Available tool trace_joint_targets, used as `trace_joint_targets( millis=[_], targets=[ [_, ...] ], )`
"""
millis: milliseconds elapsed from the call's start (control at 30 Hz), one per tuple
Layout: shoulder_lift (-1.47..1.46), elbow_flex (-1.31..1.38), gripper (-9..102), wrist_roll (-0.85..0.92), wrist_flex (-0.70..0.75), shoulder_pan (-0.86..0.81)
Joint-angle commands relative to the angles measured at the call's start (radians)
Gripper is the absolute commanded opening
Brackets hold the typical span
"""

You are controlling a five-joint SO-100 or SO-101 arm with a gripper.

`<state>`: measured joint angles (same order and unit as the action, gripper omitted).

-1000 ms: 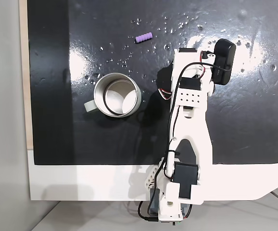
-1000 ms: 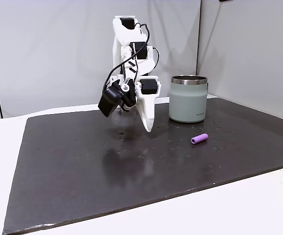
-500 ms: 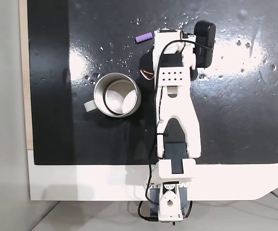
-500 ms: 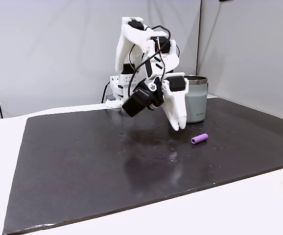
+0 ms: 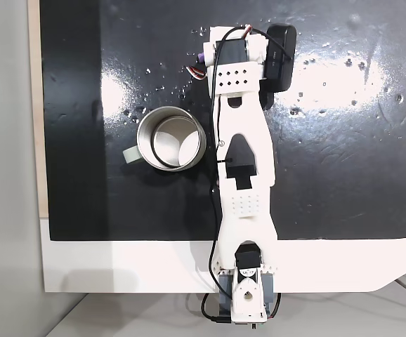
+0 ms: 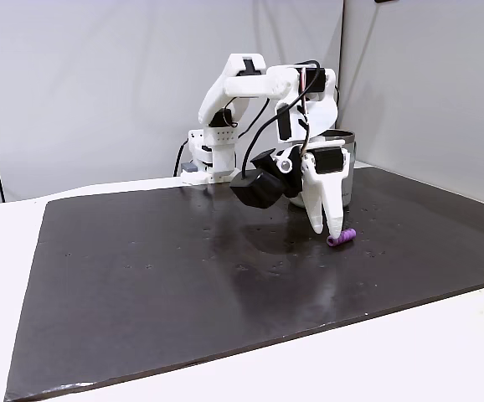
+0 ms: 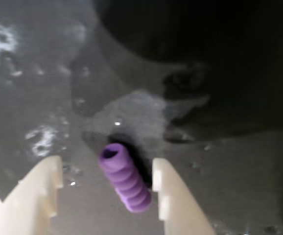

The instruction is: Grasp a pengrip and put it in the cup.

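Gripper (image 7: 107, 188) wide open, straddling pengrip (image 7: 125, 177) on mat (image 6: 141, 268); grip lies nearer right finger (image 7: 173, 200) in wrist view. Looks light, soft, ribbed, likely rolls. You clamp mid-body, across ribs, gently. Cup (image 5: 169, 137) nearby.

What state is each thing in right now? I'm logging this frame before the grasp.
pengrip: lying on its side on the mat, between the open fingers, not lifted.
gripper: open, lowered around the pengrip, a gap on both sides.
cup: upright on the mat, nothing visible inside, handle at lower left in a fixed view from above.
mat: flat, glossy, speckled with small marks.
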<state>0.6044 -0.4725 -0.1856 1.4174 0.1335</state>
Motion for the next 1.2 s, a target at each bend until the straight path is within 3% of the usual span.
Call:
trace_joint_targets(
  millis=[0, 500, 867, 1167],
  targets=[
    [-0.299, 0.726, 24, -0.012, 0.273, 0.026],
    [-0.376, 0.738, 24, -0.023, 0.285, 0.078],
    [-0.388, 0.687, 0, -0.026, 0.305, 0.069],
    [-0.258, 0.612, 0, -0.023, 0.342, 0.044]
  ],
)
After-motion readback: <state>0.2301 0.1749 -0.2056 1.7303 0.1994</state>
